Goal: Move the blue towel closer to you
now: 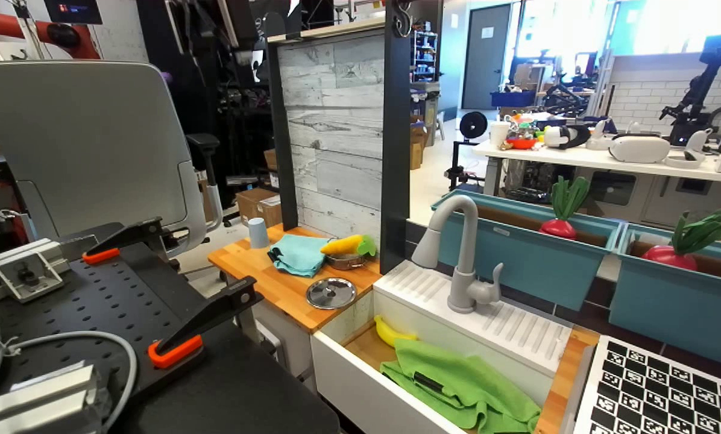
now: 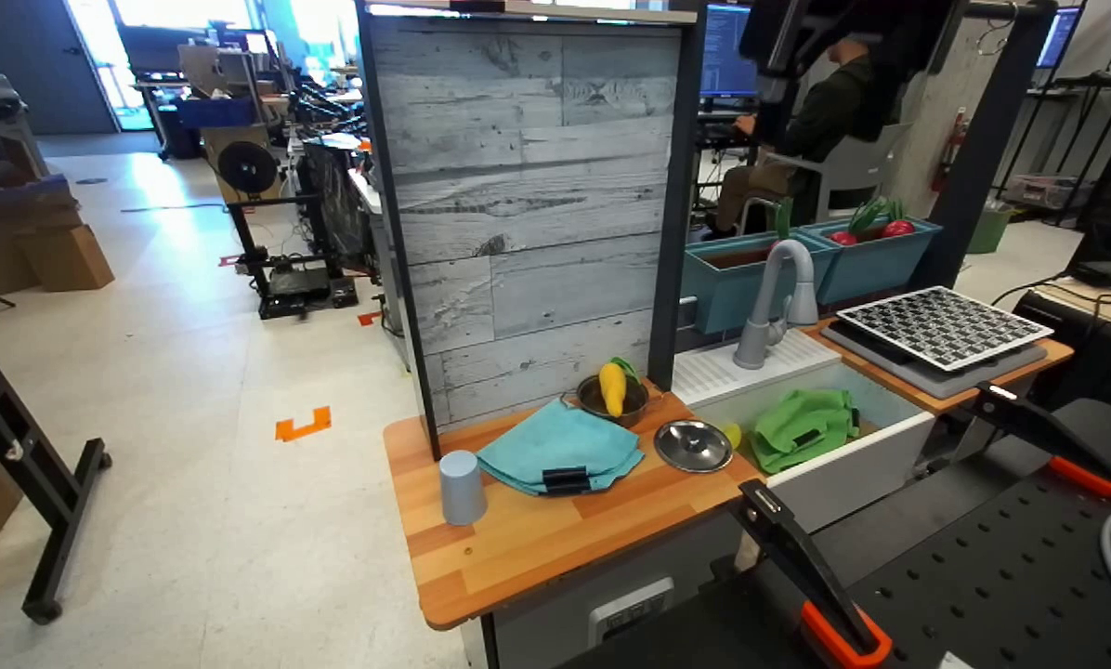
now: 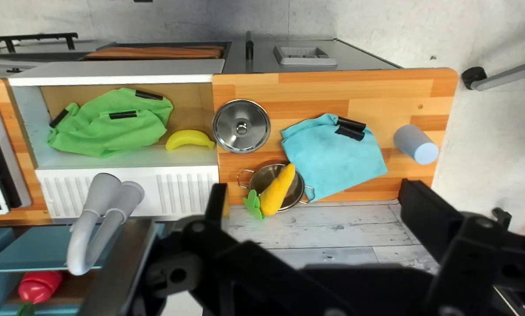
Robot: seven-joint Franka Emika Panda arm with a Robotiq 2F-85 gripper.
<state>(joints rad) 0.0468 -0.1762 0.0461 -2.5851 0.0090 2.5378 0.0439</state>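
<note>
Basically step zero imo: blue towel [image 3: 335, 158] lies ungrabbed, right of center in the wrist view, jaws spread wide, whole grab-and-pull to go.

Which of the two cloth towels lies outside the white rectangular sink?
The light blue cloth towel, on the wooden countertop between the round steel lid and the grey-blue cup. The green cloth towel lies crumpled inside the sink.

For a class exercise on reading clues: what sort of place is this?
Probably a robotics lab with a mock kitchen: a grey faucet by a sink, a ChArUco board alongside, and a VR headset on a white table.
</note>
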